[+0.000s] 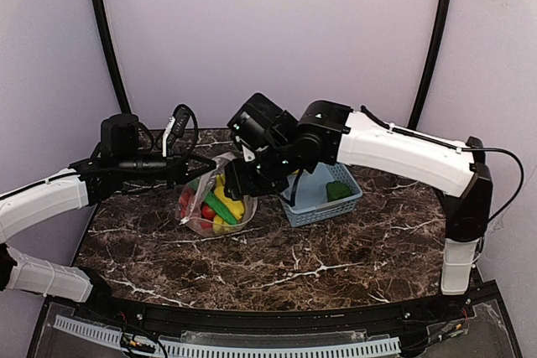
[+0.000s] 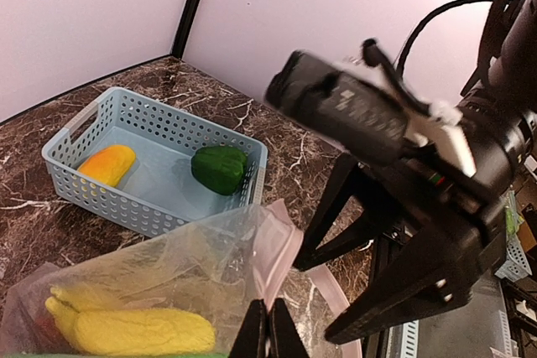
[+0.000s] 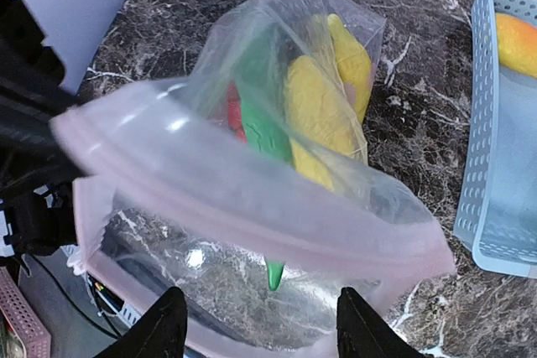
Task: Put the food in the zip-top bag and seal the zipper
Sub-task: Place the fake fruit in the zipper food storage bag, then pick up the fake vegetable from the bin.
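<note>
Since the zip-top bag [image 1: 210, 207] at 9 o'clock from the basket [image 1: 310, 214] looks floppy and slick, I'd grab its stiffer zipper [image 3: 277, 215] rim, where the left gripper [image 2: 268, 333] is pinching it, while the right gripper [image 3: 260, 324] is spread open.

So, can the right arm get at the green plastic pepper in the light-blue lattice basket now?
Probably yes: the right gripper is open, and the green plastic pepper lies uncovered in the light-blue lattice basket, beside that arm.

No legible text — no labels, brands, numbers.
</note>
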